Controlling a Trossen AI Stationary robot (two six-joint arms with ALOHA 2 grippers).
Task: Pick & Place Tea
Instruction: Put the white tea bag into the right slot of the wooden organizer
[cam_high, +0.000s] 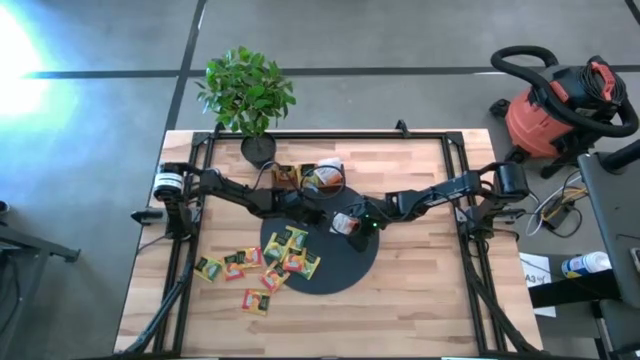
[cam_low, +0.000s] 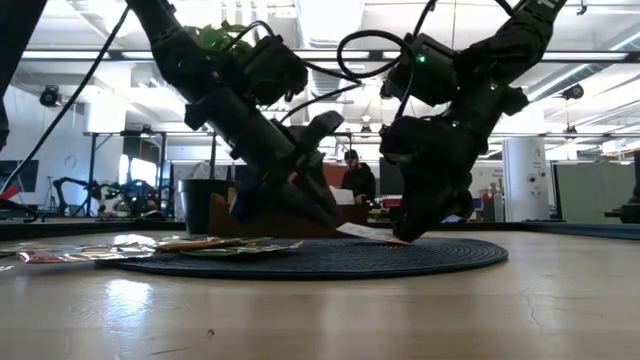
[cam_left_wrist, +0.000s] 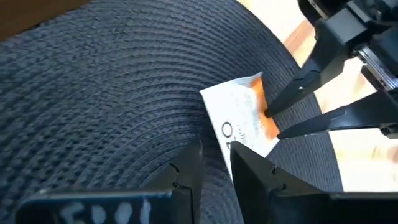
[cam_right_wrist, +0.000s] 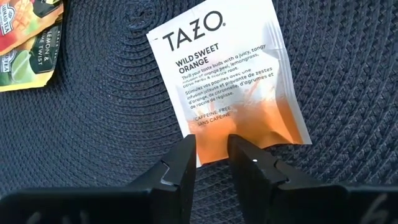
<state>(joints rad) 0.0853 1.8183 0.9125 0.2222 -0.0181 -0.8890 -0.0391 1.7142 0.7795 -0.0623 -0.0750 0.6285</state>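
Butcher-block wood makes up the table (cam_high: 420, 260), and both dark arms reach in over its middle. A black woven disc (cam_high: 340, 265) lies beneath the two grippers. Beyond the left gripper, toward the table's far edge, stands the brown wooden tray (cam_high: 310, 176), with a potted plant (cam_high: 247, 92) just past it. The right gripper (cam_right_wrist: 211, 152) is lowered to the disc with its fingers narrowed on the orange lower edge of a white-with-orange sachet (cam_right_wrist: 227, 78) printed "TAZO Wild Sweet Orange". That sachet rests partly on the mat, one side tilted up. The left gripper (cam_left_wrist: 214, 163) sits just beside the same sachet's opposite edge, fingers close together with a slim gap, gripping nothing. The other sachets (cam_high: 262, 265) lie scattered to the left gripper's near side, across the disc's edge and onto the wood.
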